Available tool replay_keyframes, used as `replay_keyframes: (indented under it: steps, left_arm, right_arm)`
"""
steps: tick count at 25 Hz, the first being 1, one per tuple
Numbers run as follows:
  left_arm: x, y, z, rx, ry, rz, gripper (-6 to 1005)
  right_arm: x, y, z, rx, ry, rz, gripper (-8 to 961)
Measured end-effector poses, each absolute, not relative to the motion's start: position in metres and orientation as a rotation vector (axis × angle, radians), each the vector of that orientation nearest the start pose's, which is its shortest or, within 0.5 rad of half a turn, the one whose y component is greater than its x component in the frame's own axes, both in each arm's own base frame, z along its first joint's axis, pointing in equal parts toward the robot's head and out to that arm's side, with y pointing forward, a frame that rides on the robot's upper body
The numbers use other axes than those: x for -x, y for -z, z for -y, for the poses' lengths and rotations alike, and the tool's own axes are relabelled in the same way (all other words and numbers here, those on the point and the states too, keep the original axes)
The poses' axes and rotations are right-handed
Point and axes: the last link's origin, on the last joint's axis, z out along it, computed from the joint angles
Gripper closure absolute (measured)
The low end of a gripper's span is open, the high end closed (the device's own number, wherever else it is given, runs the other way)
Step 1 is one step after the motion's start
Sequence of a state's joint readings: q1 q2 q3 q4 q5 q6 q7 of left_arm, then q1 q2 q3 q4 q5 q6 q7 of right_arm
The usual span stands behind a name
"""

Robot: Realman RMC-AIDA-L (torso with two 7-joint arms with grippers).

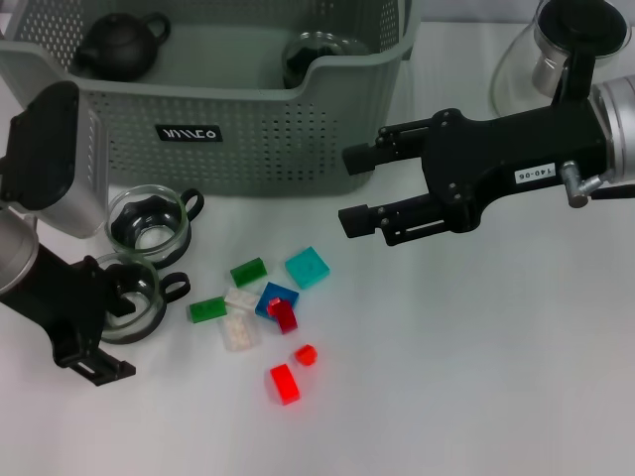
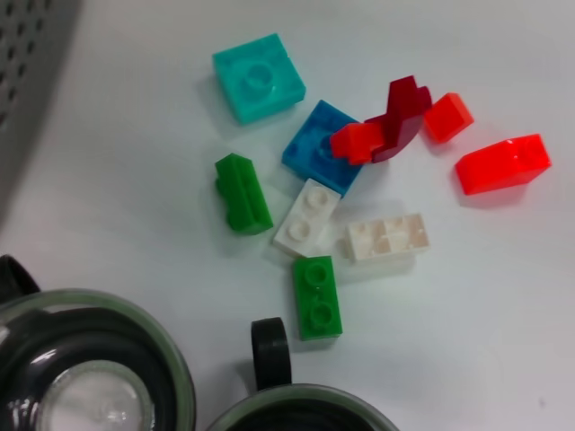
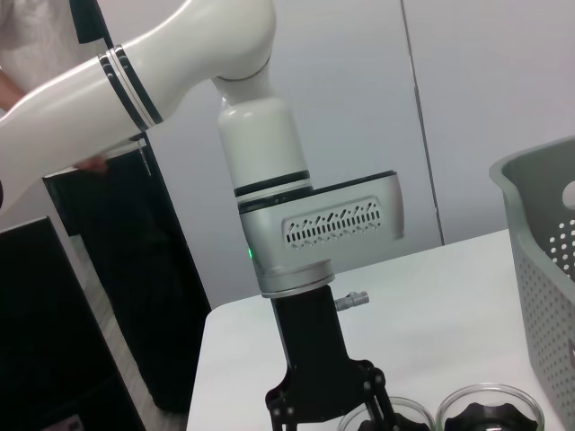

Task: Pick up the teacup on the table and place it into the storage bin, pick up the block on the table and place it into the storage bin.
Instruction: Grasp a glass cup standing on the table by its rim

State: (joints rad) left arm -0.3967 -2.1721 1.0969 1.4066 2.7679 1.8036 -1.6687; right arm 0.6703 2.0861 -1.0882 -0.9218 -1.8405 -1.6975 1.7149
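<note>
Here the left claw (image 1: pixel 117 297) sits right at the nearer teacup (image 1: pixel 134 295) on the bench (image 1: pixel 476 377), in front of the bin (image 1: pixel 248 129); it is not pinching yet. The right claw (image 1: pixel 355 188) hovers spread, farther off, above and right of the blocks (image 1: pixel 268 307).

Bright, even overhead light is flooding the white desk (image 1: pixel 476 377); shadows are falling soft and faint, nothing blurring.

A white table (image 1: pixel 476 377) stands before pale grey wall panels (image 3: pixel 485 108), with a black cabinet (image 3: pixel 54 332) beside it.
</note>
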Motion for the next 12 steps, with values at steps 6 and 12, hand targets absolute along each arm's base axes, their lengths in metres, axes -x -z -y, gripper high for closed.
replay_keyframes:
  steps: [6,12]
  left_arm:
    - [0.2653,-0.0256,-0.2854,2.966,-0.728,0.367,329]
    - [0.266,-0.0257,-0.2855,2.962,-0.73,0.369,641]
  right_arm:
    - [-0.1396,0.0095,-0.3389,3.151,-0.686,-0.365,171]
    - [-0.1389,0.0075,-0.3391,3.148,-0.696,-0.359,170]
